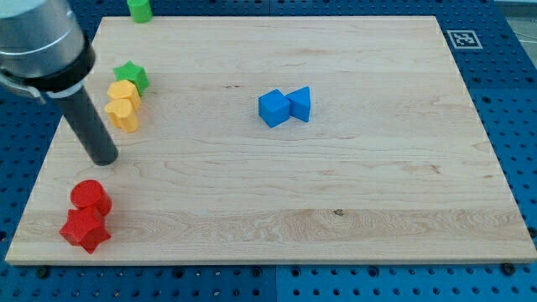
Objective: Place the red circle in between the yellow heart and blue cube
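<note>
Wooden board (336,210): most blocks sit at the view's left. Blue cube (273,108) mid-board, touching a blue wedge (300,104). Yellow heart (123,91) upper left, beside a green star (132,75). Red circle (91,197) lower left, against a red star (85,229). Our tip (104,159) hovers just beyond the circle, no gripper fitted, nothing held. We judge this the approach step; next we must get behind the circle, on its left, and push right.

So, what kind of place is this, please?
Probably a robotics lab bench. A wooden board lies on a blue perforated table, a printed marker tag sits at the board's corner, and my tip hangs just beyond the red circle.
</note>
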{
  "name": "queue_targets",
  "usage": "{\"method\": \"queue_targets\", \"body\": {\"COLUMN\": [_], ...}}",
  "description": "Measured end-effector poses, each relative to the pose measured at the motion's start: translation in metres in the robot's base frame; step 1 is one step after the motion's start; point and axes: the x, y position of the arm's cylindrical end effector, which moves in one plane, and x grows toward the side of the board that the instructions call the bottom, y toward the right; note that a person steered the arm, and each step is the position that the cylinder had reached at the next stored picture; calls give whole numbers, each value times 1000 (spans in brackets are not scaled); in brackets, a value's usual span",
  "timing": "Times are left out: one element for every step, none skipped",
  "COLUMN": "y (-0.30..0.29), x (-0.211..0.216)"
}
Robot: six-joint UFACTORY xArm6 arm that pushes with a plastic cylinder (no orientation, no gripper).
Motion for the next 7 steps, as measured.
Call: {"method": "queue_targets", "body": {"y": [-17, -42, -43, -43, -27, -13, 20], "x": [8, 10, 38, 59, 72, 81, 81]}}
